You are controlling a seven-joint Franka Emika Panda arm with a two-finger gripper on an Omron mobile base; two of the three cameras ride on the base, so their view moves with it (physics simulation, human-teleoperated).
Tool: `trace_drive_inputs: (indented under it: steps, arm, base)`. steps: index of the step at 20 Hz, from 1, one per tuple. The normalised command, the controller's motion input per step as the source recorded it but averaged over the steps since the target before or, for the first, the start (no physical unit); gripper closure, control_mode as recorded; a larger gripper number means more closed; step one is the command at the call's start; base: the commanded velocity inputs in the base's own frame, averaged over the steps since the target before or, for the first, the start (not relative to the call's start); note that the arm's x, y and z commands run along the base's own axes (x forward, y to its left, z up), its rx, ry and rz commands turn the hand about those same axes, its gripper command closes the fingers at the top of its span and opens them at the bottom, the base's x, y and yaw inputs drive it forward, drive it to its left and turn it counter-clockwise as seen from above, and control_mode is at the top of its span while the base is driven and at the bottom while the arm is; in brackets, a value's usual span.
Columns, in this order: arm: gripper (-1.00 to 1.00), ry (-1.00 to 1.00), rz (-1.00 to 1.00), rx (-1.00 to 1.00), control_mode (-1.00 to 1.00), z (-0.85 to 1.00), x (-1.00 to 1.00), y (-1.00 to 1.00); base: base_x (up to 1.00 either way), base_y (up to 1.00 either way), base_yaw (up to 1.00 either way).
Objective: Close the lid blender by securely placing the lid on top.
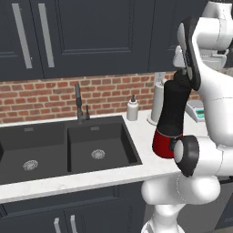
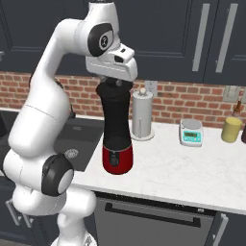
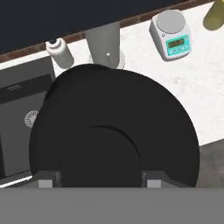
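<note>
My arm (image 2: pixel 53 96) is white with dark joints. The blender (image 2: pixel 116 129) has a glossy red base and black jar; its lid (image 3: pixel 113 131) is black. I see a teal-and-white scale (image 3: pixel 171 35), white marbled counter (image 2: pixel 192 168), red brick wall (image 1: pixel 45 98), and dark cabinets (image 1: pixel 91 32).

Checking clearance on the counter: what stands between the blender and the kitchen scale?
In the right base view, the paper-towel roll stands behind the gap between blender and kitchen scale; the direct counter stretch is bare.
</note>
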Motion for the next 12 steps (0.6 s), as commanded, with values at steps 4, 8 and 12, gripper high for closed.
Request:
trace_drive_inputs:
  steps: [4,8,12]
  arm:
    - [1.00,0.00,0.12,0.00,-1.00,-0.42,0.69,0.01]
    - [1.00,0.00,0.11,0.00,-1.00,-0.50,0.70,0.00]
    - [1.00,0.00,0.10,0.00,-1.00,-0.48,0.49,0.00]
  base:
    - [0.00,0.00,0.00]
    - [0.00,0.00,0.00]
    - [0.00,0.00,0.00]
